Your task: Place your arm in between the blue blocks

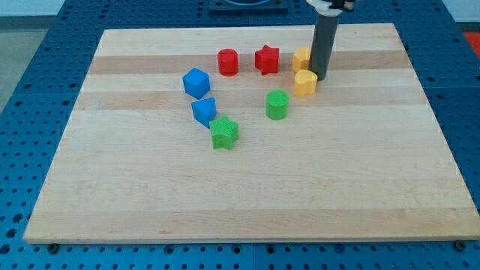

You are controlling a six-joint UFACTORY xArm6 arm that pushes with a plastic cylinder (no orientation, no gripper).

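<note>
Two blue blocks sit left of the board's middle: a blue cube and, just below it, a smaller blue wedge-like block. A narrow gap separates them. My tip rests on the board at the view's upper right, far to the right of both blue blocks. It stands just right of two yellow blocks, touching or nearly touching the lower yellow block; the upper yellow block is just left of the rod.
A red cylinder and a red star lie at the top middle. A green cylinder sits in the middle. A green star lies right below the blue wedge. The wooden board rests on a blue perforated table.
</note>
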